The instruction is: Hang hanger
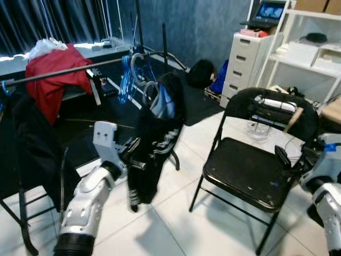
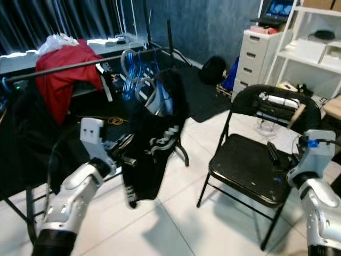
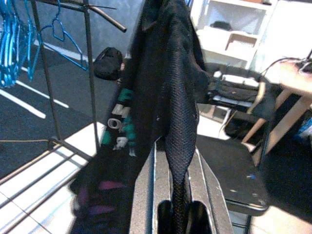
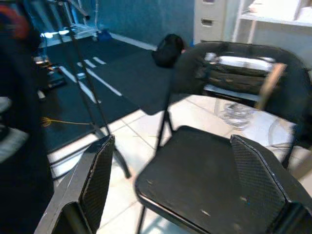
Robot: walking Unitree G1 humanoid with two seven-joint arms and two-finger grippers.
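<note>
Beyond the left claw [image 3: 173,214] stands the clothes rail [image 1: 64,73], its bar running above and past the claw with a red garment [image 1: 53,74] lying behind it and blue hangers [image 1: 128,80] bunched along it. Out in front of the right claw [image 4: 170,195] is the black folding chair [image 1: 250,170], its seat bare. Between the two arms hangs the black jacket [image 1: 154,144] on its hanger [image 1: 151,90], whose hook stands up just short of the bar. The left claw is closed on the jacket's fabric, probably to carry the garment's weight while the hook is brought to the rail. The right claw is spread wide, holding nothing, over the chair seat, likely kept clear of the work.
</note>
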